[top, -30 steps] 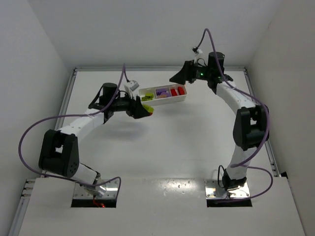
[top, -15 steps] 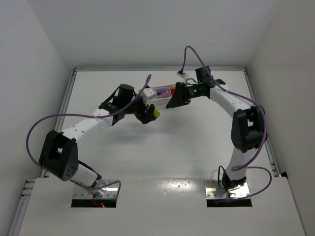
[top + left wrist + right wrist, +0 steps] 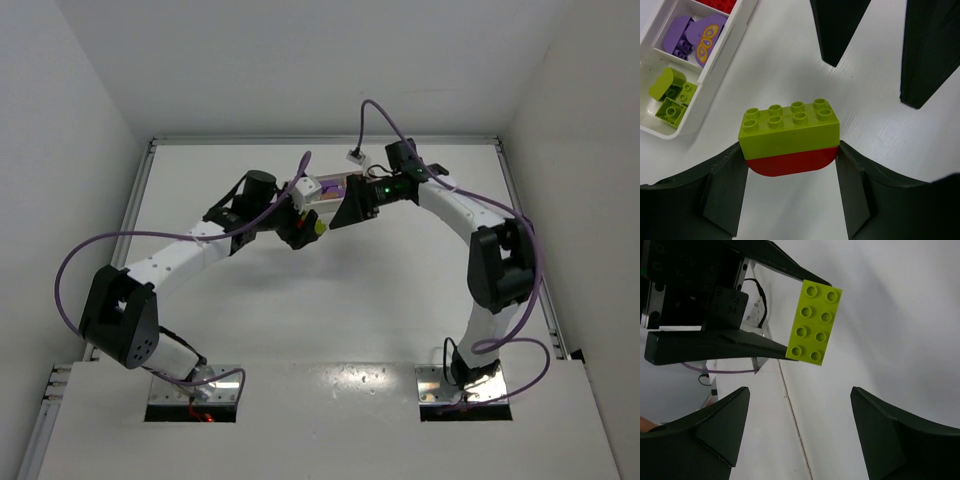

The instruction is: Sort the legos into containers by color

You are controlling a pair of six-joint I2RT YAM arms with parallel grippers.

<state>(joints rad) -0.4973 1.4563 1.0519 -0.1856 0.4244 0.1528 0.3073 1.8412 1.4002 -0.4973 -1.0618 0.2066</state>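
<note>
The left pincer point(image 3: 790, 150) is clamped on a stacked pair of plastic toy bricks. A lime green eight-stud brick point(image 3: 789, 131) sits on a red round-bottomed brick point(image 3: 790, 164), and the two black fingers point(image 3: 725, 190) press on the short ends. The pair is over the white table point(image 3: 880, 165). The right pincer point(image 3: 799, 392) faces it with jaws spread wide and holding nothing. Its fingertips are just beyond the bricks and apart from them.

A little ahead of the left pincer lies a long shallow white plastic tray point(image 3: 725, 55). Its nearest compartment holds small lime green pieces point(image 3: 671, 95), the next holds purple pieces point(image 3: 695, 40), and red pieces point(image 3: 717, 4) show in the third. From overhead, both pincers crowd over the tray and hide most of it.
</note>
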